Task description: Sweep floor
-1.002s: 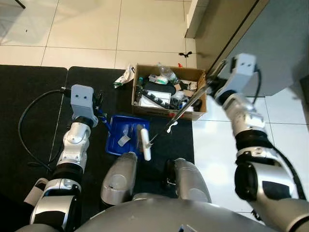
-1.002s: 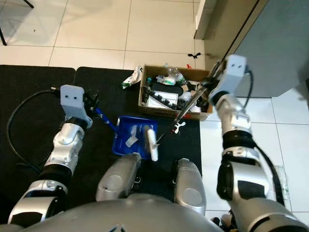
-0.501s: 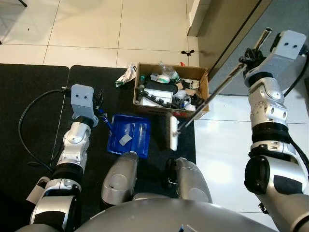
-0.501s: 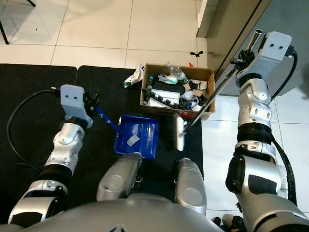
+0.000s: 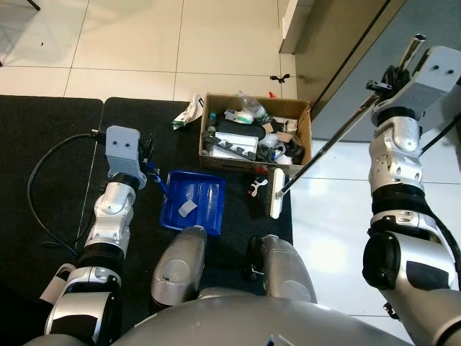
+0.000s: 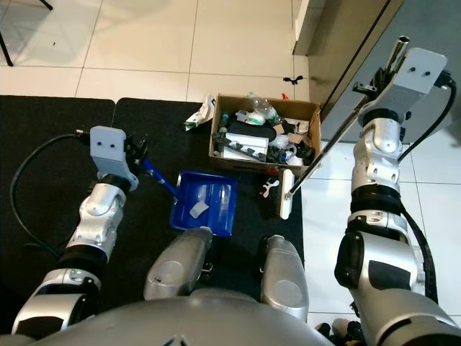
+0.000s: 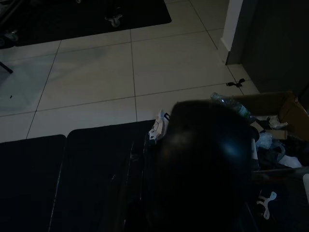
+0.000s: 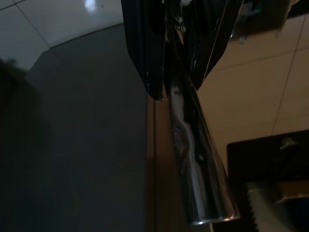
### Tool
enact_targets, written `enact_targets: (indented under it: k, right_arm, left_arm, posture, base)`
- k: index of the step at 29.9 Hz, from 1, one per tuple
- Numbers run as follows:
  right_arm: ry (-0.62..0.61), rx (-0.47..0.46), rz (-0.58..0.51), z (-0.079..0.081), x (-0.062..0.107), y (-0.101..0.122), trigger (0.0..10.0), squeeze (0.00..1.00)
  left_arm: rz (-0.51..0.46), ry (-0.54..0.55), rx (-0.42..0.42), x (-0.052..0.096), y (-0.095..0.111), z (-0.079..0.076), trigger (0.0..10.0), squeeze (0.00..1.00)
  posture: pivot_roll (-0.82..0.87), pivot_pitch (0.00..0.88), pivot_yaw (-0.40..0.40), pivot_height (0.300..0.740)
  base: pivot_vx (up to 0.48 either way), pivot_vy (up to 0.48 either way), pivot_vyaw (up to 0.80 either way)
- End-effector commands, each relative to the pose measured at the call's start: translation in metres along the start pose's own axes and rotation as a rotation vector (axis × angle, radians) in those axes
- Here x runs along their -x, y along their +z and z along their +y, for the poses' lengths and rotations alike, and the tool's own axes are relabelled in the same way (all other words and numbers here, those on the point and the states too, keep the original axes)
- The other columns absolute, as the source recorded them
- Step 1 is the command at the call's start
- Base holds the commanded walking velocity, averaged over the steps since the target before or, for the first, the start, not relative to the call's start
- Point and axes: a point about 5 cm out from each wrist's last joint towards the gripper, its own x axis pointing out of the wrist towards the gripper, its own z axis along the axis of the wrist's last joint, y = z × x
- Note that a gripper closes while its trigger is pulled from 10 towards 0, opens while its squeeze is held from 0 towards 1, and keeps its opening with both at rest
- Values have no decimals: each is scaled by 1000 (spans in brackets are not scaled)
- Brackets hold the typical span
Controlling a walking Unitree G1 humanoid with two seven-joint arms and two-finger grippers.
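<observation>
One broom [image 5: 328,146]: chrome pole slants from the right gripper [image 5: 385,81] high on the right, down and inward to a white head [image 5: 276,192] resting at the right edge of the black mat [image 5: 57,151], just in front of the cardboard box [image 5: 301,140]; right wrist view shows the black fingers [image 8: 147,53] pinching the pole on both sides, so the right gripper is clamped on the broom.

One blue dustpan [image 5: 193,201] flat on the mat, left of the broom head and clear of it; one pale scrap lies in its tray; its blue handle runs up to the left gripper [image 5: 148,164], which sits at the handle end; finger state there cannot be told, and the left wrist view is dark with a black blob across the middle.

One small white piece [image 5: 257,187] on the mat between dustpan and broom head, close beside the head; one white-green wrapper [image 5: 187,112] on the mat just beside the box's left wall.

One box, open-topped, full of mixed rubbish; one black cable [image 5: 39,184] loops over the mat on the left; white tile floor [image 5: 130,43] beyond.
</observation>
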Motion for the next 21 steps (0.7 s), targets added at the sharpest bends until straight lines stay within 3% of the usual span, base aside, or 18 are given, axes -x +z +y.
enact_targets:
  k: [1, 8, 10, 21]
  right_arm:
    - [-57, -14, -77, -1, -3, 10, 10000, 0]
    - [-178, -52, -101, -3, 2, 1, 10000, 0]
    - [-219, -70, -70, -3, 6, -11, 10000, 0]
    - [-56, 51, 94, 13, 18, -47, 10000, 0]
  left_arm:
    - [111, -31, 5, 9, -22, -8, 10000, 0]
    - [110, -29, 0, 10, -21, -6, 10000, 0]
    - [110, -27, -4, 11, -21, -4, 10000, 0]
    - [110, -24, -10, 12, -21, -1, 10000, 0]
  posture:
    - [252, 71, -16, 740]
    - [259, 72, -12, 740]
    - [276, 75, -5, 740]
    - [280, 67, -8, 740]
  base:
    - [0, 0, 0]
    - [0, 0, 0]
    - [0, 0, 0]
    - [0, 0, 0]
